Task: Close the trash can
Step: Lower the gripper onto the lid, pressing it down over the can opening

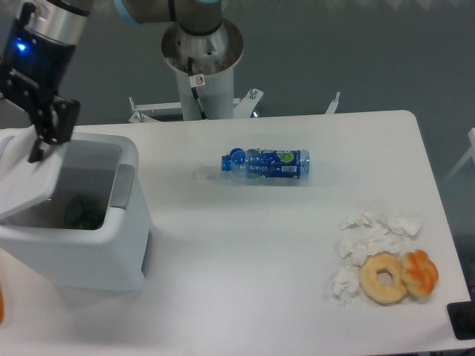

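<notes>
gripper (41, 133) sits over the trash can (82, 237) at the table's left end, fingertips on the half-lowered lid (26, 185); i cannot tell the finger gap. water bottle (266, 165) lies well right of the can, doughnuts (398, 276) and tissues (367, 241) farther right.

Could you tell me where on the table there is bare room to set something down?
The table is bare between the trash can and the crumpled tissues, in front of the bottle, and also behind the bottle. It is crowded at the front right, around the tissues and doughnuts.
</notes>
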Available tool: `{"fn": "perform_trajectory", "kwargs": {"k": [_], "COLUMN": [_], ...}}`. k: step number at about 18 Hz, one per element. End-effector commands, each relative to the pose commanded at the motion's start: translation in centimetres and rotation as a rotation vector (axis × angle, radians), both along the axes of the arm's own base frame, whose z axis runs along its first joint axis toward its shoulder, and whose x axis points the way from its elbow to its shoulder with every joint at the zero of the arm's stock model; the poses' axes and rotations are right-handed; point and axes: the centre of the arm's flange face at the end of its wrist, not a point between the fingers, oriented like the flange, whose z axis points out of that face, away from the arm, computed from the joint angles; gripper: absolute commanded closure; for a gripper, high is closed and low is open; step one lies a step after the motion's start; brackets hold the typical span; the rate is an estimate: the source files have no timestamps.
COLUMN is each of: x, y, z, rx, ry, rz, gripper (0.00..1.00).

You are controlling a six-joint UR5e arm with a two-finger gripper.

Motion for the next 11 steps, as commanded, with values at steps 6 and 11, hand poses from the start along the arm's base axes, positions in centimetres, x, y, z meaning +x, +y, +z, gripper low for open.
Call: {"fn": "perform_trajectory", "kwargs": {"k": [6,11], "x": [-2.0,-2.3], "y": [-0.3,-0.1], "z": [-0.3,-1.0], "rx": [-0.002,-0.014], "ry": [0.006,0.0], "rz": [0.025,0.029], "gripper": [0.0,0.0]}}
